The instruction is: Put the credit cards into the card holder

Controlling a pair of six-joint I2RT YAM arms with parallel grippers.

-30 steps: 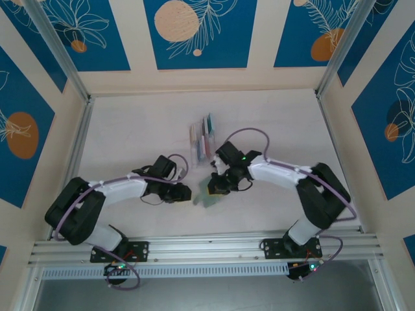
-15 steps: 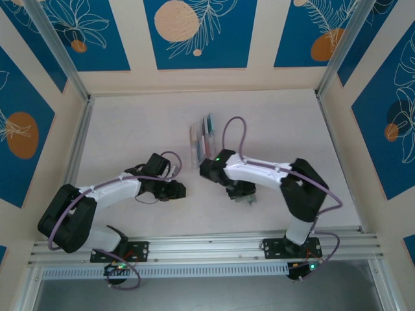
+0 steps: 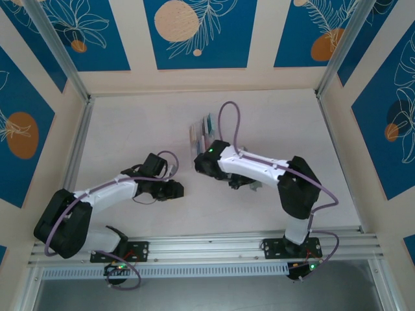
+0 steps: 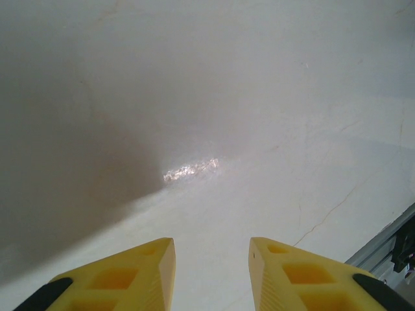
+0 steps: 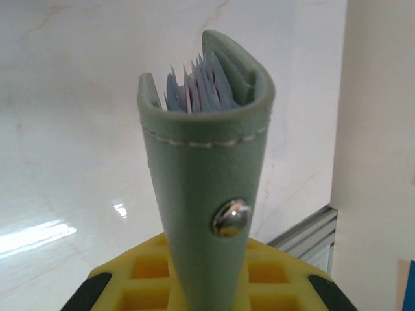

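Card holder (image 5: 204, 162), clamped by the right gripper (image 5: 207, 285) at 5 o'clock of the cards (image 3: 202, 137), should be held steady, open edge clear, while the part-open, empty left gripper (image 4: 212, 259) fetches one card.

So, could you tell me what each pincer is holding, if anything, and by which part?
The right pincer grips the sage-green folded card holder by its end beside the metal snap; the left pincer holds nothing.
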